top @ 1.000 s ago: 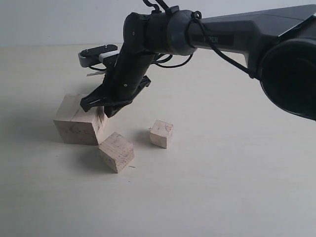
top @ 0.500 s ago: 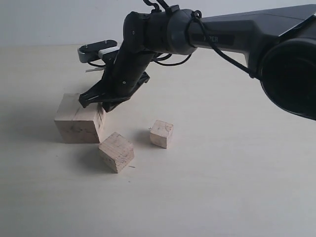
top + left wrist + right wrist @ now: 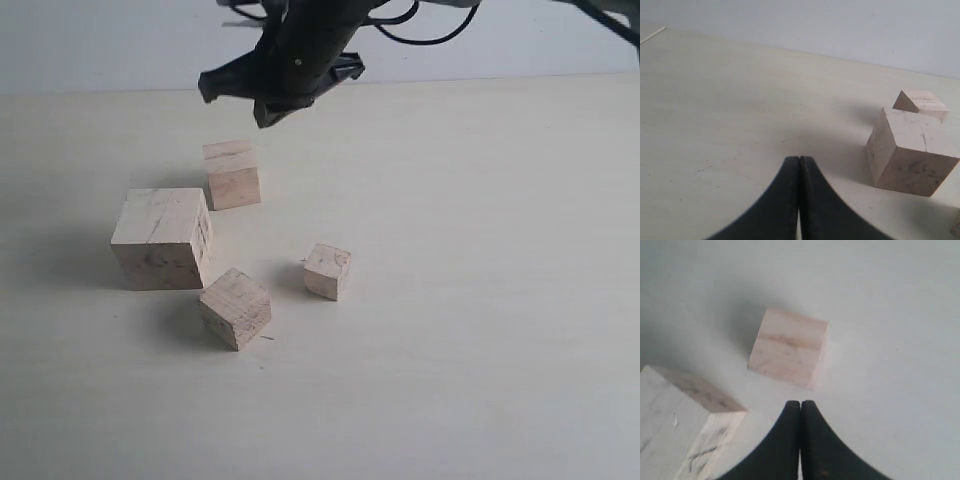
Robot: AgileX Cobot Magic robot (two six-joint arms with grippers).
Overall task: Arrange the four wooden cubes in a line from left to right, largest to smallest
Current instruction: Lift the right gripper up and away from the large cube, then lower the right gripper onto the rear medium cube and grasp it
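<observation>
Four pale wooden cubes sit on the table. The largest cube [image 3: 160, 238] is at the left, and its smudged face shows in the right wrist view [image 3: 680, 425]. A medium cube [image 3: 232, 173] [image 3: 788, 348] stands just behind it. A slightly smaller cube [image 3: 236, 307] lies turned in front, and the smallest cube [image 3: 327, 271] is to the right. My right gripper [image 3: 238, 100] [image 3: 800, 403] hangs shut and empty above the medium cube. My left gripper [image 3: 799, 159] is shut and empty, facing bare table to the left of the largest cube [image 3: 910, 150], and is out of the exterior view.
The pale tabletop [image 3: 480, 330] stretches to the right of the cubes, with a light wall behind it. In the left wrist view the medium cube [image 3: 922, 102] peeks from behind the largest, and a sliver of another cube [image 3: 956, 227] shows at the frame's edge.
My right gripper has risen from beside the largest cube's back corner to high above the table. The medium cube it was covering now shows behind the largest cube.
</observation>
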